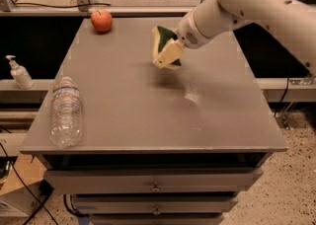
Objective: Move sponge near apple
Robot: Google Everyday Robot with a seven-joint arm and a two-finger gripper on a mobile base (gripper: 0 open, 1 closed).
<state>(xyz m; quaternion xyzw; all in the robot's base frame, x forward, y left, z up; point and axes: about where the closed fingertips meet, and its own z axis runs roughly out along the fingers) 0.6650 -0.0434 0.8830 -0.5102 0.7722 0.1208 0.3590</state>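
As a white robot arm (256, 2) reaches in from the right over a grey table (148, 115), its gripper (168, 54) is clamped on a sponge (162, 36), holding it tilted above the tabletop near the middle of the far half. The sponge's dark green face is turned to the right, and its pale yellow foam sits between the fingers. A soft shadow falls on the table just below and to the right of it. An apple (101, 20) rests at the table's far left corner, well apart from the sponge and to its left. A clear plastic water bottle (65, 112) lies on its side along the near left edge. Off the table to the left, a pump bottle (19, 72) stands on a lower shelf. Drawers (155, 187) run beneath the tabletop.
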